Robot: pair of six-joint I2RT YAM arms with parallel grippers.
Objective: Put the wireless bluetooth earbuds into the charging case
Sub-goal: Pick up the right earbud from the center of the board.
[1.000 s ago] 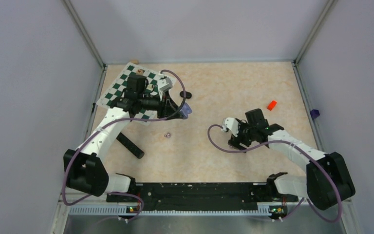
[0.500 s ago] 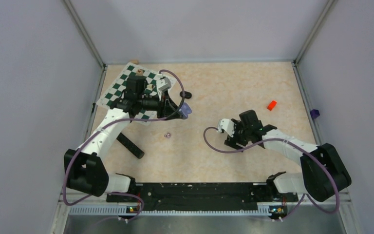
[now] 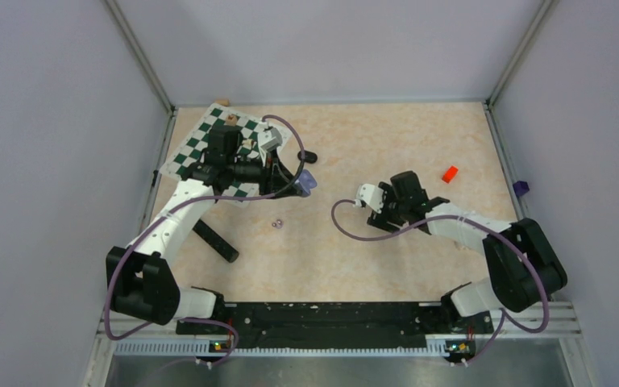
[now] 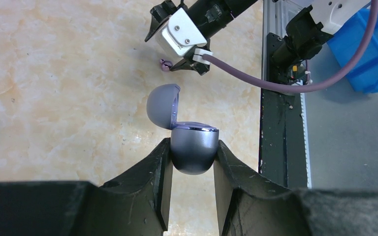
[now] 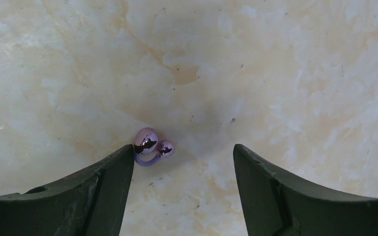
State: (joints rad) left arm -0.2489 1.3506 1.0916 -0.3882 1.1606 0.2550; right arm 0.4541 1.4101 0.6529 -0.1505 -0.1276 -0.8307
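Right gripper [image 5: 183, 150] is open, jaws wide and low over the table [image 5: 275, 73]. 1 purple bud [image 5: 150, 145] lies between them, well off centre: it sits right against the inner edge of the finger [image 5: 103, 187] on the left of the wrist view, with a big gap to the other finger. I can't tell if it's actually touching.

Left gripper [image 4: 192, 145] is clamped on the case [image 4: 193, 150]. The lid is flipped open on the side away from the fingers and the cavity is barely visible. The case is well apart from the right gripper.

A 2nd purple bud [image 3: 276, 222] lies on the table, nearer the left gripper's side.

Risks, my read:
- The bud is tiny, round and glossy, so an off-centre close could roll it along the table or squirt it out.
- The near finger may ride over the bud and pinch only its tip.
- The case is held only by its rounded bottom, so pressing a bud in could twist or slip it.
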